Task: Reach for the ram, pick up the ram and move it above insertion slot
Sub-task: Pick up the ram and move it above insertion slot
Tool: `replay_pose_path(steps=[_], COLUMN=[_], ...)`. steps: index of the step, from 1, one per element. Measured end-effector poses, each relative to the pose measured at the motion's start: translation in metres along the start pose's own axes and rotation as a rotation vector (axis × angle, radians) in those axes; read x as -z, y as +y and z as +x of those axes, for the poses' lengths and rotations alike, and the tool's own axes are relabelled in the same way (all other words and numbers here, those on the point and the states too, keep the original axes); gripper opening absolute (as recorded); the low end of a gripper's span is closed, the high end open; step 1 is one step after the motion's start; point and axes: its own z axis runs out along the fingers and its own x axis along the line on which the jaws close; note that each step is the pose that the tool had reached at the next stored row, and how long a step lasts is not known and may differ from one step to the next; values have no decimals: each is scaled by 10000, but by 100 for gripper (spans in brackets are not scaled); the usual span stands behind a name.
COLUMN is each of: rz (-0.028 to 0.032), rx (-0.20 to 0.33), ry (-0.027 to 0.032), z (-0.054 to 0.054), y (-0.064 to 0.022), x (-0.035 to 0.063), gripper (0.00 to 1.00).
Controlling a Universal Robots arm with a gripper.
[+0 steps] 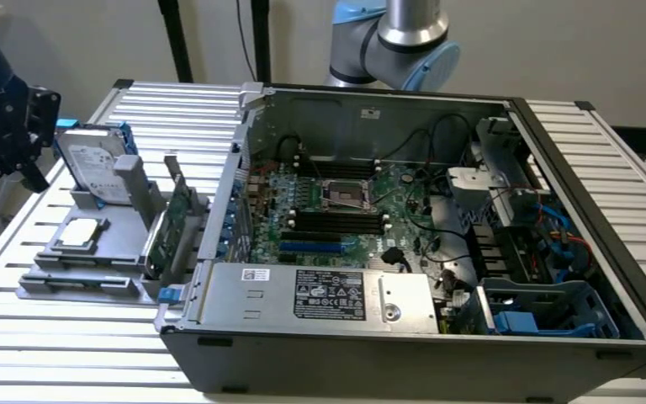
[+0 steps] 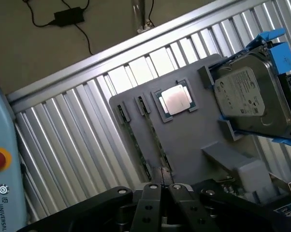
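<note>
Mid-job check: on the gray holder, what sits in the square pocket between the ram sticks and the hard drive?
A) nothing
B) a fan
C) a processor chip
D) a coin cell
C: a square processor chip with a shiny metal lid lies flat in the gray holder, ram sticks on one side, the hard drive on the other.

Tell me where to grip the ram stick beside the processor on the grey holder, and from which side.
Pinch the ram across its two flat faces near mid-length, coming straight down from above. It appears to stand on edge in a slot of the grey holder, so only its long top edge is exposed.
</note>
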Motion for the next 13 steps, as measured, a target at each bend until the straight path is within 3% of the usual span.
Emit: replay_pose_path(steps=[5,13], rz=[33,151], rx=[905,2348], ry=[9,-1], z=[0,0], y=[0,0], x=[-1,-5], gripper=[11,11])
